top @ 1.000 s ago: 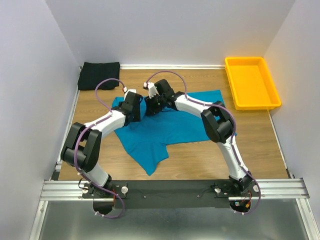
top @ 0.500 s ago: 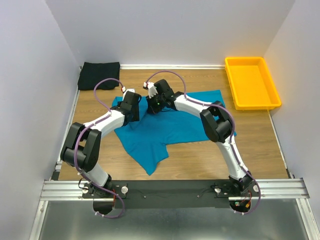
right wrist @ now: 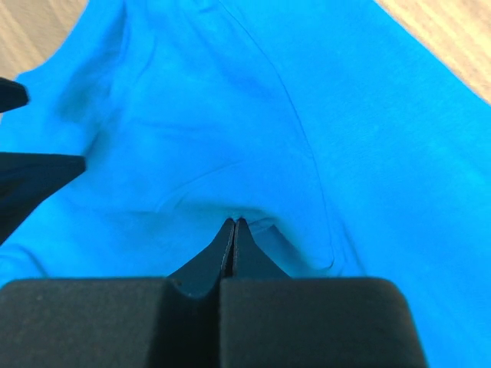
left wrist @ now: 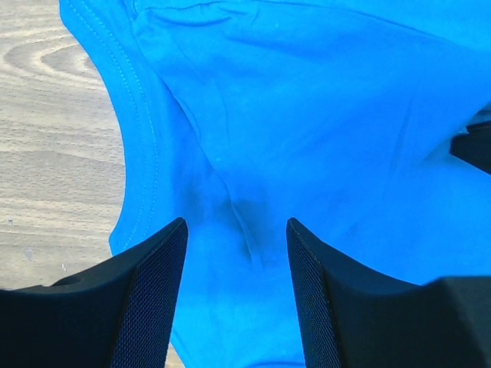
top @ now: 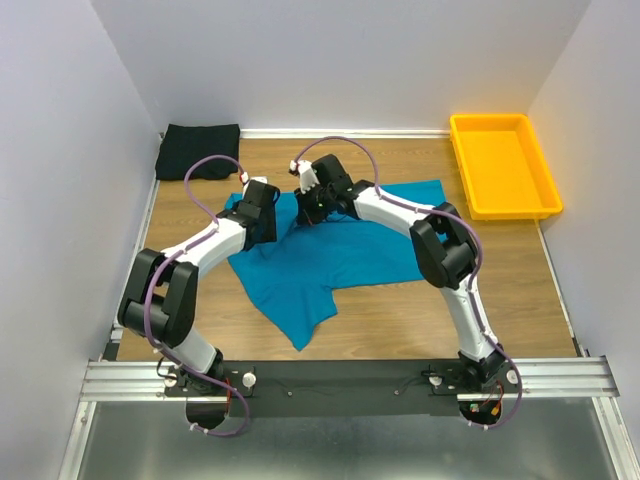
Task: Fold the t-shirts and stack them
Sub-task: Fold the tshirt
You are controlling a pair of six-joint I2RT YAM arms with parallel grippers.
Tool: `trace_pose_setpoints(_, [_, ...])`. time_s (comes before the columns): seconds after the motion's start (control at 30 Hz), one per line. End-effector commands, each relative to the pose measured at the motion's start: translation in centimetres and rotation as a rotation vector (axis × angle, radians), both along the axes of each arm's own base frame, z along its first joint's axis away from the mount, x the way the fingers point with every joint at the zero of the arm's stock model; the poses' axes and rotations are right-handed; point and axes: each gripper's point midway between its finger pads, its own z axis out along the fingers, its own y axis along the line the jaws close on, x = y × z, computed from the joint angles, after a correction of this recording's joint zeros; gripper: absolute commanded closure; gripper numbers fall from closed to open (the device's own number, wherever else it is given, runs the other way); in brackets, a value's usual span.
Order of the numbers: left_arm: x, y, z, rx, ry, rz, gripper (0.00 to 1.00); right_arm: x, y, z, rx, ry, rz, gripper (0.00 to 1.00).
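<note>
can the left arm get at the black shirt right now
Probably yes: the left end effector is open above the teal shirt, and the black shirt lies uncovered in the far left corner with only bare table between, though reach looks long.

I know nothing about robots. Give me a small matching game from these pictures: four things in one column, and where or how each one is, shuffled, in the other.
Things:
1. black t-shirt
2. yellow tray
3. left gripper
4. right gripper

Place or state:
A. shut, pinching a fold of the blue t-shirt
B. far left corner
C. open, just above blue cloth
D. far right corner

Pairs: 1-B, 2-D, 3-C, 4-A.
</note>
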Motion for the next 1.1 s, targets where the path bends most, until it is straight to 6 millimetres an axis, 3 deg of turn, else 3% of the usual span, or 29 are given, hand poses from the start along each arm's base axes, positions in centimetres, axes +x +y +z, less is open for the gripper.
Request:
trace_pose_setpoints(0.0, [0.5, -0.8, 2.4, -0.06, -0.03, -0.018, 0.38, -1.8, -0.4, 2.0, -0.006, 0.025, 0.014, 0.99])
trace_pose_setpoints(0.17, [-0.2, -1.2, 2.4, -0.091, -0.009, -0.035, 0.38, -3.2, -0.9, 2.4, -0.019, 0.055, 0.057, 0.99])
trace_pose_setpoints(0.6, [-1.4, -1.4, 0.3, -0.152, 0.074, -0.057, 0.37, -4.3, -3.9, 0.5, -0.157, 0.056, 0.094, 0.99])
trace_pose_setpoints(0.87, [-2.5, -2.0, -2.0, -0.21, 0.145, -0.087, 0.36, -4.1, -3.4, 0.2, -0.145, 0.071, 0.105, 1.0])
trace_pose_setpoints(1.07, [-2.6, -2.4, -2.4, -0.238, 0.146, -0.082, 0.33, -4.0, -3.5, 0.2, -0.143, 0.073, 0.104, 0.99])
